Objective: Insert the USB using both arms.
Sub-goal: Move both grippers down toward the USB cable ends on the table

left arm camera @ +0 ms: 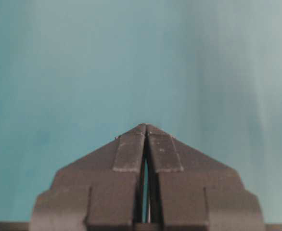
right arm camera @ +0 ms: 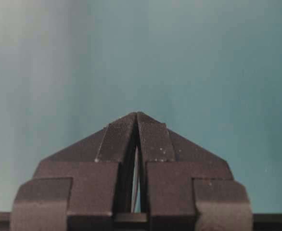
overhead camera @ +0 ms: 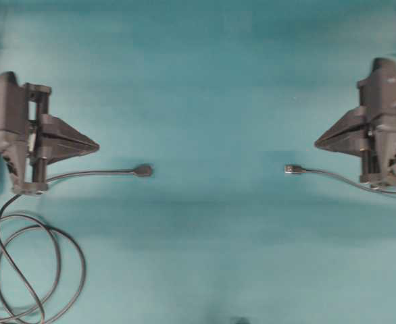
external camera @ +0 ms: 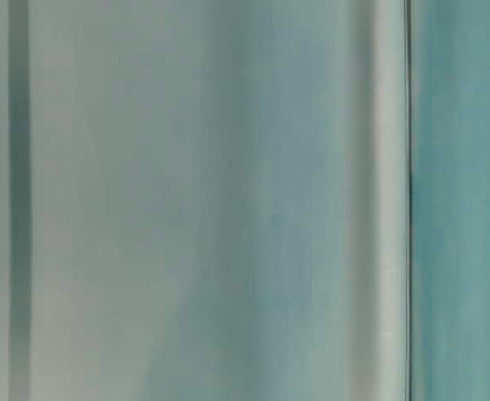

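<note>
The USB (overhead camera: 292,169), a small silvery-tipped plug on a thin dark cable, lies on the teal table right of centre, tip pointing left. Facing it across a gap lies a dark blocky connector (overhead camera: 142,171) on a thicker cable. My left gripper (overhead camera: 96,145) is moving at the left edge, pointing right, shut and empty, above and left of the connector. My right gripper (overhead camera: 317,143) is moving at the right edge, pointing left, shut and empty, just above and right of the USB. Both wrist views show closed jaws, left gripper (left arm camera: 145,126) and right gripper (right arm camera: 136,114), over bare teal surface.
The thicker cable coils in loops (overhead camera: 29,270) at the lower left. The thin cable (overhead camera: 360,182) runs off under the right arm. The table-level view shows only blurred pale and teal bands.
</note>
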Motion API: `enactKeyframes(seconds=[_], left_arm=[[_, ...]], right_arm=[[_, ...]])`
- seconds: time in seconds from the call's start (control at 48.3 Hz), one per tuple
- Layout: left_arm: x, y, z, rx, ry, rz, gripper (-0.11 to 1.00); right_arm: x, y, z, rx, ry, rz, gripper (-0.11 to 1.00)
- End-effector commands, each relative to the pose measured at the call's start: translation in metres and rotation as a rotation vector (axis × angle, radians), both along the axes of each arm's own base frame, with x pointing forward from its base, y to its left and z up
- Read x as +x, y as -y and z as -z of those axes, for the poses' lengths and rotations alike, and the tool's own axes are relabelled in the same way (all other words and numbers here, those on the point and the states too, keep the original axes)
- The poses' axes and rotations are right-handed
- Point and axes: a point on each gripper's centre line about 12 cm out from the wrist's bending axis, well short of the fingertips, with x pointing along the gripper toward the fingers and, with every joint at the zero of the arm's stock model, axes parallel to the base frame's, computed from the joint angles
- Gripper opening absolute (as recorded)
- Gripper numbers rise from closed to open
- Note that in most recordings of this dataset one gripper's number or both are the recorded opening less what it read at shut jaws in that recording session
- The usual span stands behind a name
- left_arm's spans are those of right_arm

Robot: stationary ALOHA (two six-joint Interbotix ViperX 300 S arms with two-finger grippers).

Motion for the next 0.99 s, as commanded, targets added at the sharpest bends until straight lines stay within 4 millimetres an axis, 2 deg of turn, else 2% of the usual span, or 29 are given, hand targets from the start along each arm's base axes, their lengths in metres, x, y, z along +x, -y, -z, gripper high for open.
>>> enactKeyframes(seconds=[0.0, 0.29, 0.497, 0.601, 0.705, 0.891, 0.932, 0.974], left_arm=[[0.009, 0.0, 0.0, -0.012, -0.003, -0.009, 0.03], [0.021, -0.001, 0.026, -0.036, -0.109, -0.032, 0.03], [0.034, -0.001, 0.032, -0.038, -0.14, -0.034, 0.03], [0.039, -0.001, 0.033, -0.039, -0.145, -0.035, 0.09], [0.04, 0.0, 0.038, -0.039, -0.165, -0.035, 0.25], [0.04, 0.003, 0.046, -0.037, -0.2, -0.023, 0.81], [0.041, 0.004, 0.048, -0.035, -0.206, -0.02, 0.88], [0.041, 0.005, 0.05, -0.035, -0.212, -0.017, 0.89]], right_arm=[[0.008, -0.001, -0.003, 0.002, -0.003, -0.002, 0.0], [0.006, -0.001, 0.007, 0.021, -0.054, 0.017, 0.0], [0.001, -0.001, 0.016, 0.045, -0.086, 0.04, 0.0], [-0.001, -0.002, 0.019, 0.045, -0.096, 0.037, 0.0], [-0.001, -0.002, 0.02, 0.046, -0.102, 0.038, 0.0], [0.002, -0.004, 0.026, 0.046, -0.133, 0.031, 0.01], [0.003, -0.006, 0.028, 0.046, -0.144, 0.025, 0.02], [0.005, -0.006, 0.03, 0.046, -0.156, 0.025, 0.04]])
